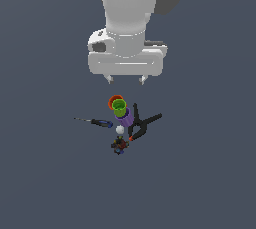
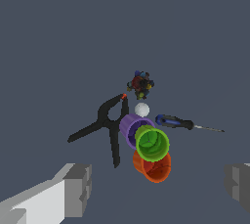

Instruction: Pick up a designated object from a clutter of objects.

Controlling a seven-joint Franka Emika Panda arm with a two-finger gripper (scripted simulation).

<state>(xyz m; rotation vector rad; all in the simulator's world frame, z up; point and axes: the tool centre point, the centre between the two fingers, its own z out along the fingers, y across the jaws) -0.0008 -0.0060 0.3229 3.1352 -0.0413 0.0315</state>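
Screwdriver (image 1: pixel 95 121) lies farthest toward the exterior view's left, its blue handle pointing at the white ball (image 1: pixel 120 129). Just below that ball on the grey surface (image 1: pixel 45 183) sits the speckled lump (image 1: pixel 119 146), roundish, with no clear long axis or heading. Above stand the orange cup (image 1: pixel 114 101), green cup (image 1: pixel 119 106) and purple cup (image 1: pixel 125 118). Rightward sprawls the black clamp (image 1: pixel 142 123). Overhead, the pincer (image 1: pixel 126 79) hangs wide and empty.

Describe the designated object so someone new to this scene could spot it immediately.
Find the small heap of cups below the open gripper. At the heap's far end from the gripper, just past the white ball, sits the dark speckled lump: bumpy, black, dotted red, yellow and blue.
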